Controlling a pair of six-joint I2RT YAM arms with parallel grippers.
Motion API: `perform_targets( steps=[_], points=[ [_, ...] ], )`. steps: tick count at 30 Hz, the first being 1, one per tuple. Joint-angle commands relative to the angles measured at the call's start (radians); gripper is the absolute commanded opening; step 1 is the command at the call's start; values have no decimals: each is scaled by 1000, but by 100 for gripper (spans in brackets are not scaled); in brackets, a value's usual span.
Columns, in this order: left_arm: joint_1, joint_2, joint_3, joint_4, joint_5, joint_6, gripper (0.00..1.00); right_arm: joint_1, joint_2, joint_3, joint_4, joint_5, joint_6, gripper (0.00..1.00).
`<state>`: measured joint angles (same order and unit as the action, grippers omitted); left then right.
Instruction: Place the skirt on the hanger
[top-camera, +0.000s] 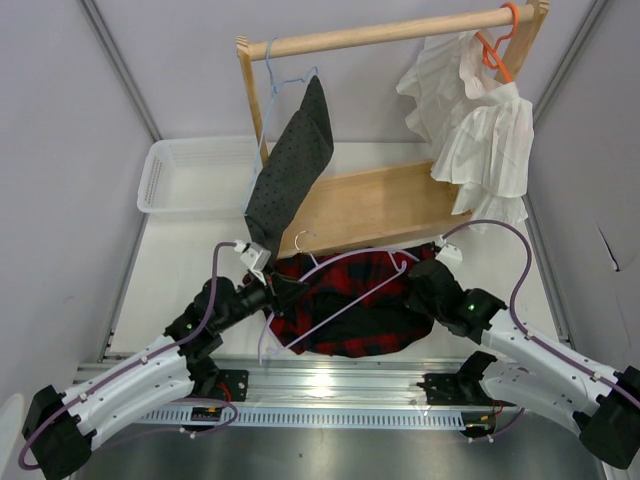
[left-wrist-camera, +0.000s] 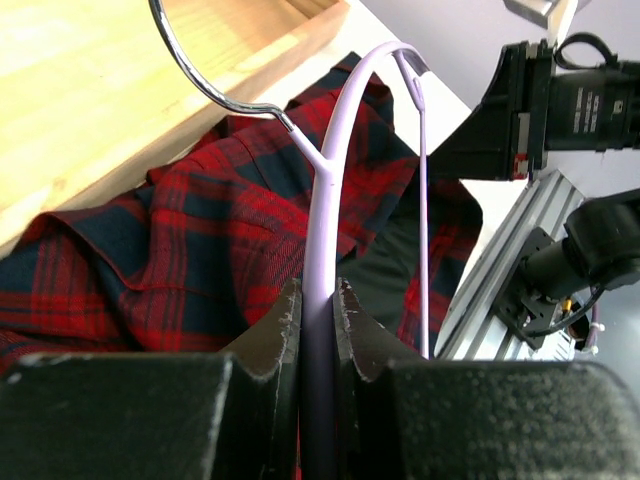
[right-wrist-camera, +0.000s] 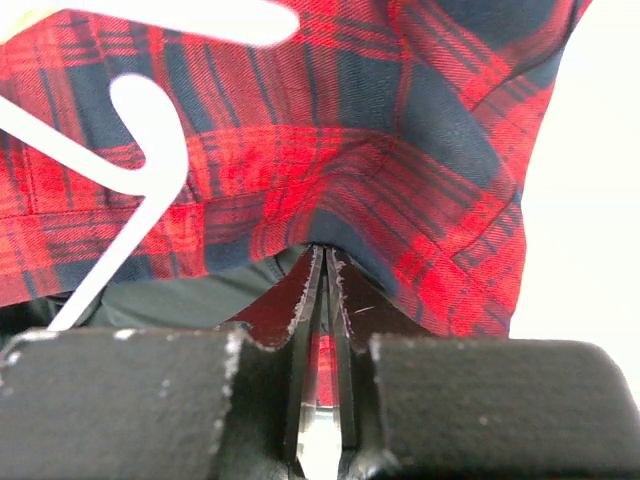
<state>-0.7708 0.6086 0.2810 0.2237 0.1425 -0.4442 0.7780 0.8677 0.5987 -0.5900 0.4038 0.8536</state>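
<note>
Left gripper (left-wrist-camera: 317, 300): clamping hanger (left-wrist-camera: 335, 150) arm.
Right gripper (right-wrist-camera: 325, 262): pinching skirt (right-wrist-camera: 300, 150) edge.
Tip: lifting edge gently, holding hanger steady.

Evenly, brightly lit. Glare noted on silver aluminium rail (top-camera: 330, 385). Pale lilac plastic hanger (right-wrist-camera: 155, 140) blurred, overexposed above-left of black fingers (right-wrist-camera: 285, 300).

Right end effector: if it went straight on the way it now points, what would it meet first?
The red-and-navy plaid fabric skirt: the right end effector pinches a fold of it, with more plaid cloth directly ahead. What lies under the cloth is hidden.
</note>
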Motion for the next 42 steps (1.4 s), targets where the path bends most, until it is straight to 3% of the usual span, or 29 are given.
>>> perform_targets(
  steps=[1,20,42],
  points=[
    [-13,-6,6,60,20,2,0,-17,-6,39,-31,24,-10,8],
    [-76,26,-112,197,-18,16,0,-94,5,111,-53,0,-33,8],
    [-111,95,-112,220,-3,71,0,-108,24,128,-13,-25,-41,8]
  ],
)
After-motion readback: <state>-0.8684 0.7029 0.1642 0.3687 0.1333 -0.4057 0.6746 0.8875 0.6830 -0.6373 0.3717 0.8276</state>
